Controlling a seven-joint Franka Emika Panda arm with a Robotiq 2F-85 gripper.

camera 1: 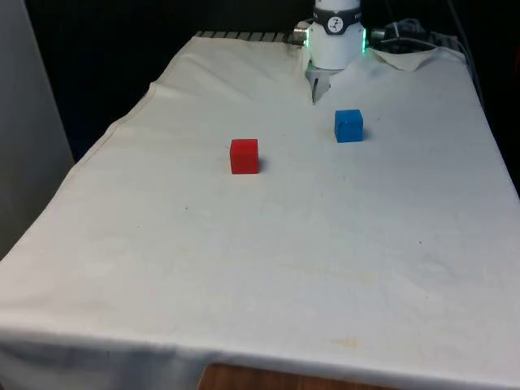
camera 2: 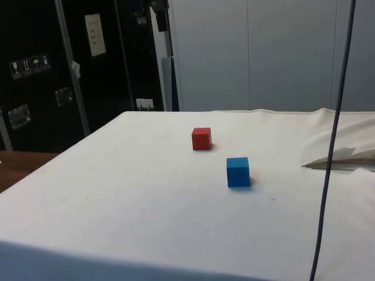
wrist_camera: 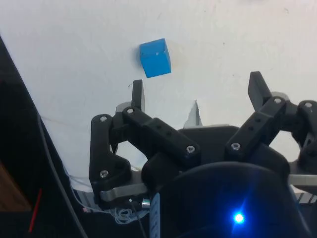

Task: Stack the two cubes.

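Gripper (wrist_camera: 197, 96) seen in the wrist view: the two black fingers (wrist_camera: 137, 94) stand wide apart with bare white cloth (wrist_camera: 223, 44) between them, nothing held. It hangs well above the counter, looking down on it.

Blue cube (wrist_camera: 155, 58) lies on the cloth ahead of the fingertips, nearer to one finger than the other and outside the gap between them. No contact with either finger. In the wrist view its edges sit turned at an angle to the line running between the fingers, one corner leading. Being a cube, it has no long axis to note; it rests flat on one face.

Front view: the blue cube (camera 1: 348, 126) sits close to the robot's white base (camera 1: 335, 36), a little to the front view's right. The red cube (camera 1: 244, 156) sits flat as well, farther out from the base and toward the front view's left. The two are well apart, each standing alone on the counter (camera 1: 260, 276).

Side view: red cube (camera 2: 201, 139) and blue cube (camera 2: 238, 172) both squarely seated on the cloth, a clear stretch of cloth between them. A thin dark cable (camera 2: 334, 140) hangs down at that view's right side.
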